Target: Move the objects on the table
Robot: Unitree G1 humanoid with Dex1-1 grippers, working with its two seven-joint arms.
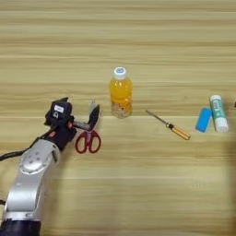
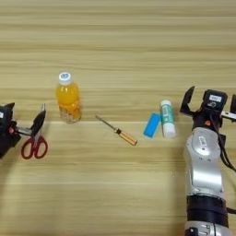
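My left gripper [image 1: 79, 107] stands open at the left of the table [image 1: 138, 184]. Its right finger [image 1: 94, 115] sits over the blades of the red-handled scissors [image 1: 87, 140], which lie flat with handles toward me. An orange-juice bottle [image 1: 120, 94] with a white cap stands upright just right of that. Further right lie a thin screwdriver [image 1: 169, 125] with an orange handle, a small blue block [image 2: 151, 125] and a white-and-green tube [image 2: 167, 118]. My right gripper [image 2: 210, 102] stands open a little right of the tube, holding nothing.
The objects lie in a loose row across the middle of the table. Bare planks stretch behind the row and in front of it, between my two arms.
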